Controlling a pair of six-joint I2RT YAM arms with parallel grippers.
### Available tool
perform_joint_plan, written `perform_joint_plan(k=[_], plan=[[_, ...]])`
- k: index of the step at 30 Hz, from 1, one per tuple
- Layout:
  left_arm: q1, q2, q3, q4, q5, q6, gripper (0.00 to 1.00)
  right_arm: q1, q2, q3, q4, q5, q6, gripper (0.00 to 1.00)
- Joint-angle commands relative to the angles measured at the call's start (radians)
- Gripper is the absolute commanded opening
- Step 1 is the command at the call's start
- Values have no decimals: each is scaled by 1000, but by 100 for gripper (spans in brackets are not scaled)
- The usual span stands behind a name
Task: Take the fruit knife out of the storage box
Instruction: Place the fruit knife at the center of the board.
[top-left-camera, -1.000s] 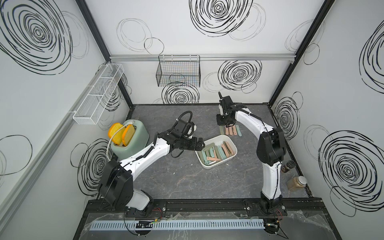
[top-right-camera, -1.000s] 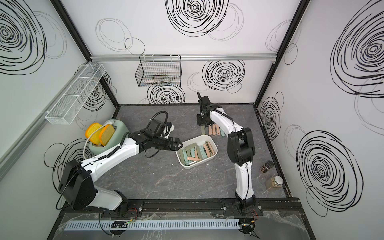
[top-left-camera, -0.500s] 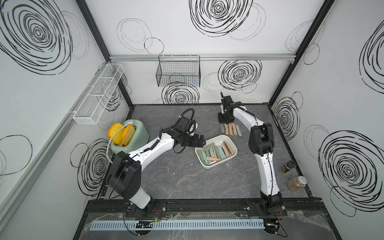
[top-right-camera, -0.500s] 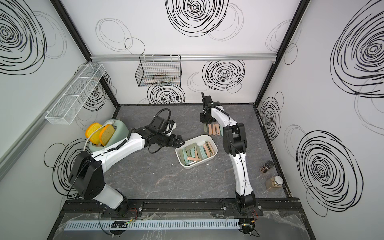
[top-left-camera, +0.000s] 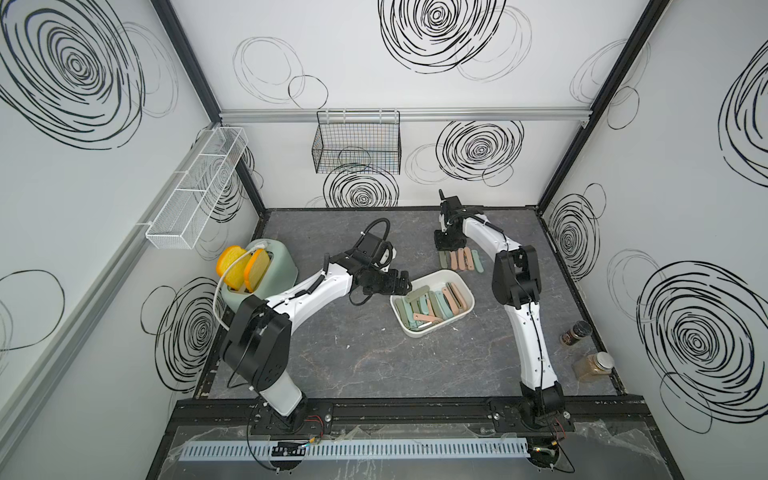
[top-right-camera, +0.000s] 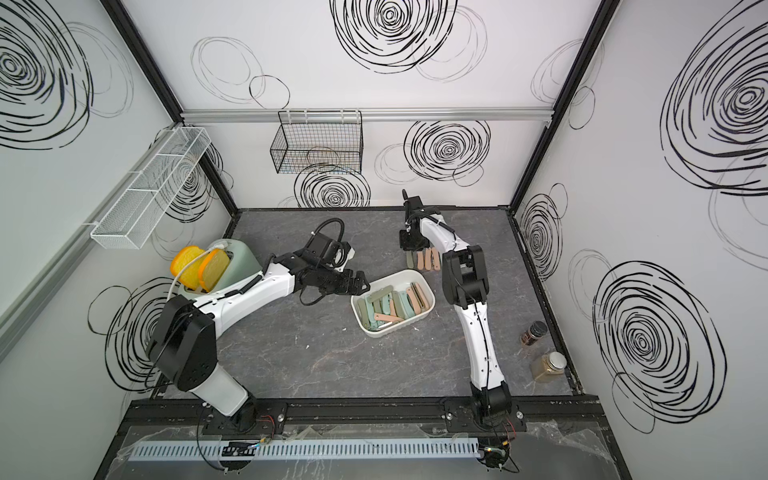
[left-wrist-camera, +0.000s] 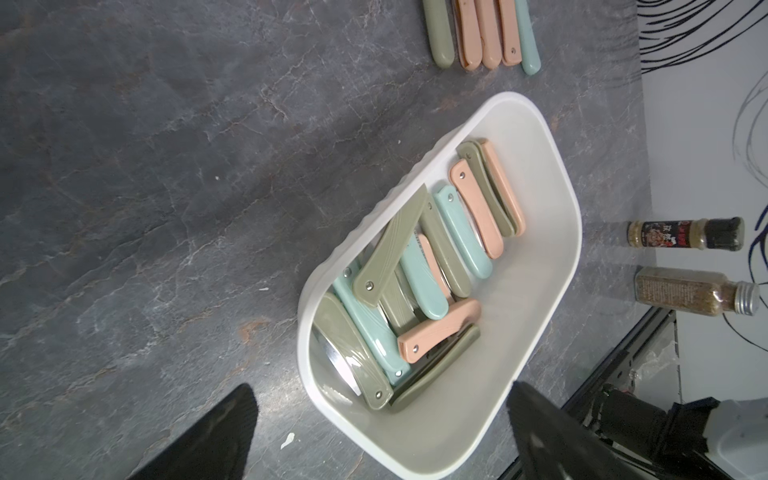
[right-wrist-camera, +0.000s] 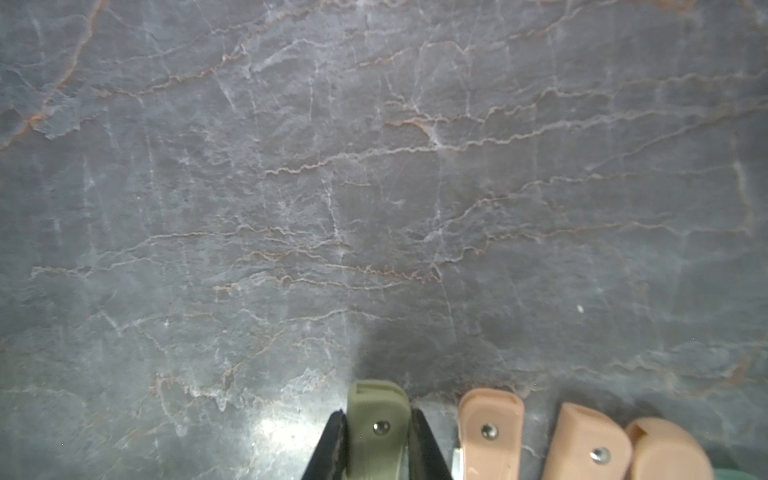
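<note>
Right claw (right-wrist-camera: 378, 415) clenched on olive fruit knife (right-wrist-camera: 370, 397), looks like placing it beside the knife row (top-left-camera: 461, 261) near the desk's (top-left-camera: 374, 353) back edge, outside storage box (left-wrist-camera: 540, 270); left claw (top-left-camera: 401, 280) spread wide at the box's end; next: release, lift straight off.

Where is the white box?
In a top view, the white box sits mid-table, close beside the left gripper, with the row of knives just behind it.

Both top views were bright, evenly lit, shadows faint; geometry bowed toward 3 and 9 o'clock edges. Right wrist view was dimmer: white glare lay on dark grey veined stone tabletop (right-wrist-camera: 274, 432) beside softly focused olive-green plastic folding knife (right-wrist-camera: 376, 415).
</note>
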Motion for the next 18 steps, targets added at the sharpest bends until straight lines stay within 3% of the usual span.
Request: perform_joint_plan(k=[1, 7, 9, 18], plan=[[10, 0, 18, 24, 17, 20, 98, -4, 20, 31, -39, 4, -10, 25], [9, -22, -2, 25, 19, 20, 98, -5, 45, 90, -78, 39, -7, 27], [10, -34, -9, 22, 21, 20, 98, -5, 50, 122, -99, 55, -1, 33], [11, -133, -76, 18, 13, 20, 98, -6, -10, 144, -164, 57, 15, 40]])
